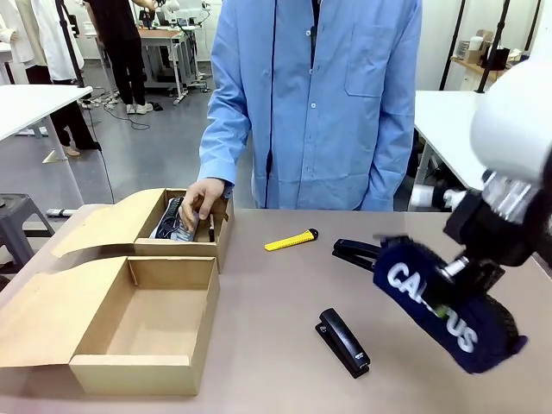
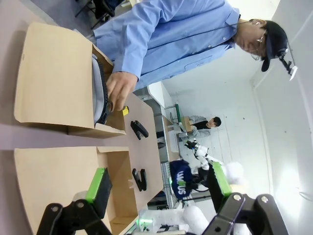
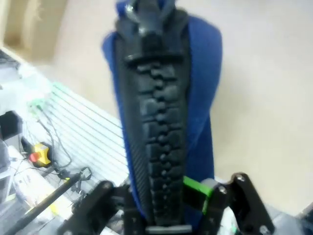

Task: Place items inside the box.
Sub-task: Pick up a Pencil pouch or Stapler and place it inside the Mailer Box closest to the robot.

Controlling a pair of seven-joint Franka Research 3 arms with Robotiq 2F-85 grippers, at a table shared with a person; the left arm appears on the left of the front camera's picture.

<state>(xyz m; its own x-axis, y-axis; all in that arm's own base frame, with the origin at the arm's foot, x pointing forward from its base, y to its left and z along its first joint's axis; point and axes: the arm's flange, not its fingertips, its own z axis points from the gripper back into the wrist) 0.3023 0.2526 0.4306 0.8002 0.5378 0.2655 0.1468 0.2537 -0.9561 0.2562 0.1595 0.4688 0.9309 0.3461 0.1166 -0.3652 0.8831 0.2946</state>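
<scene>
My right gripper is shut on a navy zip pouch marked "CAMPUS" and holds it tilted above the table's right side. In the right wrist view the pouch rises between the green-padded fingers, black zipper facing the camera. Two open cardboard boxes stand at the left: the near box is empty, and the far box holds a grey pouch under a person's hand. A yellow utility knife and two black staplers lie on the table. My left gripper is open and empty.
The person in a blue shirt stands at the far edge behind the boxes. The far box's lid flap lies open to the left. Bare tabletop lies between the near box and the staplers.
</scene>
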